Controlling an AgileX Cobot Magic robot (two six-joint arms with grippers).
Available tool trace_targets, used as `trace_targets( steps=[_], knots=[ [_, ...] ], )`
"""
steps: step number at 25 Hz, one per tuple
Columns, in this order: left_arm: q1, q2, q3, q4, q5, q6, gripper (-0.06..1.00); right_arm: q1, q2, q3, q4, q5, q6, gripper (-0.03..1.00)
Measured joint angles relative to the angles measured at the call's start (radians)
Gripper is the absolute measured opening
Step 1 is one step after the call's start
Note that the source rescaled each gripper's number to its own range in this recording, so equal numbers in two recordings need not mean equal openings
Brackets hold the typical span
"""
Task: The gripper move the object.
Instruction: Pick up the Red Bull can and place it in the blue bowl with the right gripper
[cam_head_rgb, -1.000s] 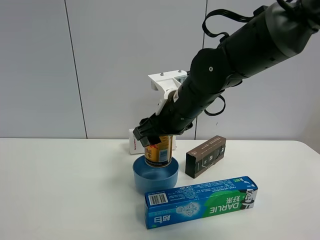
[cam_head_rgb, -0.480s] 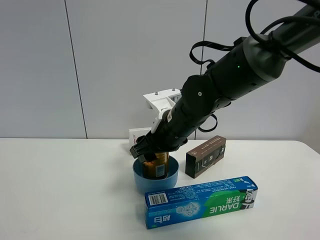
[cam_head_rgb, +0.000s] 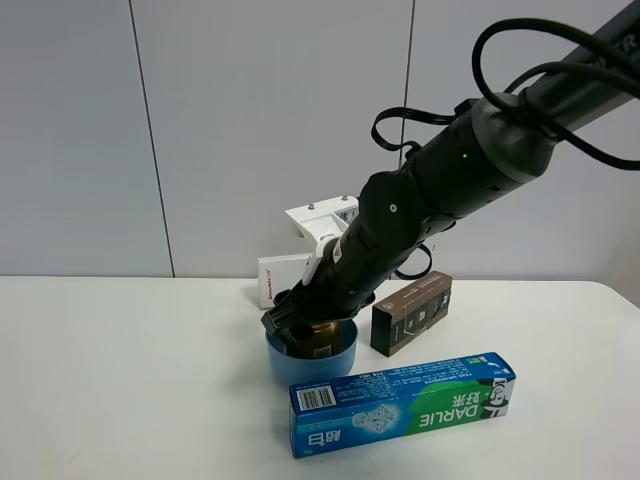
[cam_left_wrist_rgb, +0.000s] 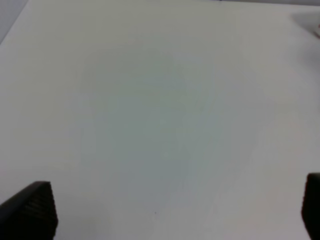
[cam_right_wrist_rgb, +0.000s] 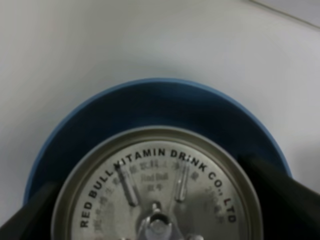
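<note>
Nearest, avoid the long blue-and-green toothpaste carton (cam_head_rgb: 403, 403) lying on the white worktop (cam_head_rgb: 120, 380) just in front of the round blue plastic bowl (cam_head_rgb: 310, 365). With the black two-fingered right hand (cam_head_rgb: 303, 322) clenched on the small gold-yellow drink can with silver pull-tab top (cam_right_wrist_rgb: 157, 200), down inside that bowl, lower straight and centred until seated, then unclench without nudging the rim. Farther back, steer clear of the dark brown box (cam_head_rgb: 411, 312) beside the bowl; leave the left hand (cam_left_wrist_rgb: 171, 207) released, spread wide over the worktop.
</note>
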Motion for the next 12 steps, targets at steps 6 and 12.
trace_targets(
  steps=[6, 12],
  knots=[
    [0.0, 0.0, 0.0, 0.0, 0.0, 0.0, 1.0, 0.0, -0.002, 0.0, -0.005, -0.008, 0.0, 0.0],
    [0.0, 0.0, 0.0, -0.005, 0.0, 0.0, 1.0, 0.0, -0.023, -0.004, -0.015, -0.085, 0.0, 0.6]
  ],
)
